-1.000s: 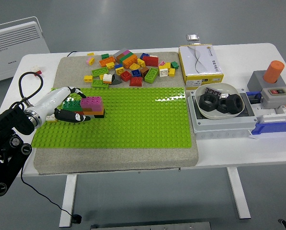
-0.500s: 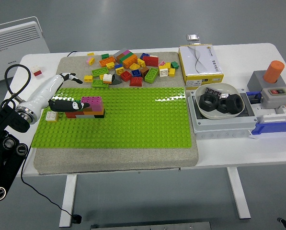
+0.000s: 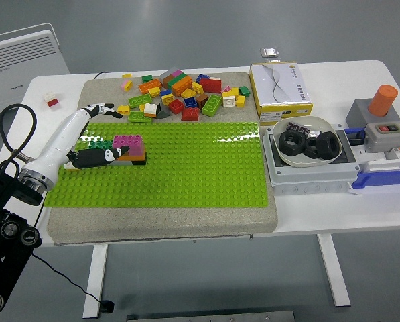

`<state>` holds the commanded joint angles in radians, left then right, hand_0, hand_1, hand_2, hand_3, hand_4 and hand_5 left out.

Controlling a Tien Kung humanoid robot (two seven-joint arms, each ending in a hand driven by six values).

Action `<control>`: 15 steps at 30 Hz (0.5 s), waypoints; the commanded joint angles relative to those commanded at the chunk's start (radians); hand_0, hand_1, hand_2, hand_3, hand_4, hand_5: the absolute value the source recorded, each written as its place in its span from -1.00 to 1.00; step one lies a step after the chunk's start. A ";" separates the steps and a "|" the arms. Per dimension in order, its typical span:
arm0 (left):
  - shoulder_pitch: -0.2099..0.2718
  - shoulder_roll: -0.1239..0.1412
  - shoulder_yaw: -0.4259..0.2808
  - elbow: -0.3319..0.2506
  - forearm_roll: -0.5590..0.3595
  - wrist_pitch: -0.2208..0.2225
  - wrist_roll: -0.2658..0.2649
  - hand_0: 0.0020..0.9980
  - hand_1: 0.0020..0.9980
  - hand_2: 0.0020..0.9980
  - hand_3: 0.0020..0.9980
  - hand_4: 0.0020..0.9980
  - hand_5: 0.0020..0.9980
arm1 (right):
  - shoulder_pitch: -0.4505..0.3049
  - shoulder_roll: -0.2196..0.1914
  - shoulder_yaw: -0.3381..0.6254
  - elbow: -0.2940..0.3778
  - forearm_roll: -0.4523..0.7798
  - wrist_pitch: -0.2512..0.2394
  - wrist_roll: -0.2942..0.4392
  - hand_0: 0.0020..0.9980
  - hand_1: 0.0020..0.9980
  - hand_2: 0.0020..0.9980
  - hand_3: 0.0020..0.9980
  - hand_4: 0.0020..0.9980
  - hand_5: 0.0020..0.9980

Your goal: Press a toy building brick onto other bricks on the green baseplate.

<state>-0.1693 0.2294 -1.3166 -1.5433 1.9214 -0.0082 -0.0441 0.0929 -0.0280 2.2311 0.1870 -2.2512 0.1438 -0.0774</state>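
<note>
The green baseplate (image 3: 186,168) lies on a grey mat. Near its left end stands a small brick stack (image 3: 129,151), with a magenta brick (image 3: 128,141) on top of orange and black layers and a dark green brick (image 3: 98,142) at its left. My left hand (image 3: 107,144), white with black fingers, reaches in from the left. Its black fingers (image 3: 96,157) lie low against the stack's left side, and one finger points away toward the loose bricks. The hand holds nothing. The right arm is out of view.
A pile of loose coloured bricks (image 3: 179,94) sits on the mat behind the baseplate. At the right are a yellow box (image 3: 280,84), a white bowl (image 3: 287,157) of black rings in a grey tray, and an orange cylinder (image 3: 383,100). A small red-and-white brick (image 3: 51,100) lies at the far left.
My left forearm has swung so that its elbow sits lower and nearer. The hand lifted, but its fingers are still at the stack's left side. The stack has not moved.
</note>
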 joint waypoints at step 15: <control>-0.002 -0.004 0.082 0.006 0.002 0.011 0.001 0.79 0.67 0.59 0.38 0.65 -0.76 | -0.029 0.028 -0.269 -0.007 0.307 -0.041 -0.068 0.41 0.44 0.57 0.64 0.60 1.00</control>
<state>-0.1716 0.2257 -1.2349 -1.5368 1.9235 0.0028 -0.0436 0.0636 0.0000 1.9617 0.1800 -1.9442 0.1027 -0.1454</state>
